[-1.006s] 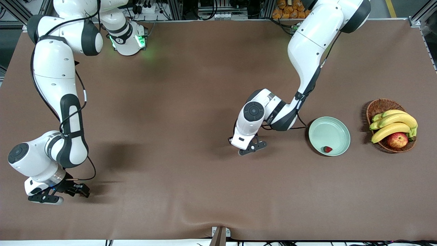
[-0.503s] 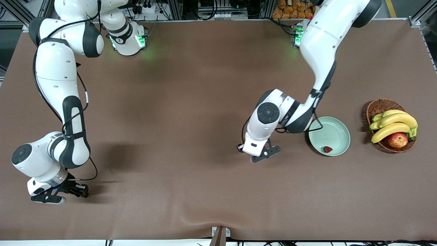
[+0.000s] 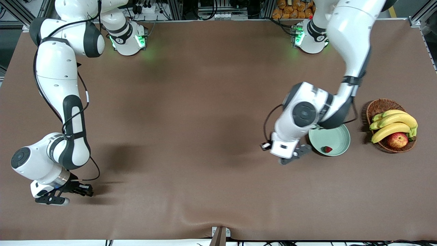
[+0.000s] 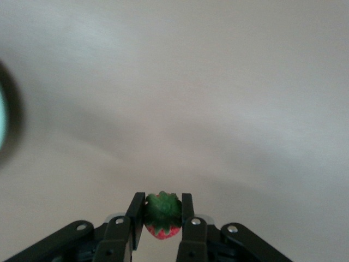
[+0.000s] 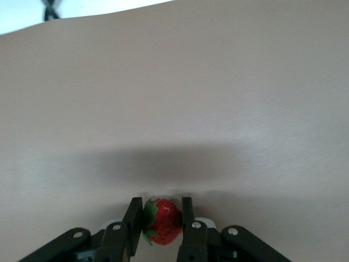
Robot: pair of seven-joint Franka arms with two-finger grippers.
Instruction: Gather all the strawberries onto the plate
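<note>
The pale mint-green plate [image 3: 334,136] lies toward the left arm's end of the table, and its edge shows in the left wrist view [image 4: 1,123]. One strawberry [image 3: 327,149] lies in it near the rim. My left gripper [image 3: 296,156] hangs just beside the plate and is shut on a second strawberry [image 4: 162,215], leafy cap toward the camera. My right gripper [image 3: 68,195] is low over the table at the right arm's end, near the front edge. It is shut on a third strawberry [image 5: 162,221].
A brown wicker basket [image 3: 378,105] with bananas [image 3: 394,123] and a red-yellow apple [image 3: 397,140] stands beside the plate, nearer the left arm's end. Brown cloth covers the table, with a wrinkle near the front edge [image 3: 191,218].
My left arm has swung from mid-table toward the plate, carrying its strawberry. My right gripper has shifted only slightly near the front edge.
</note>
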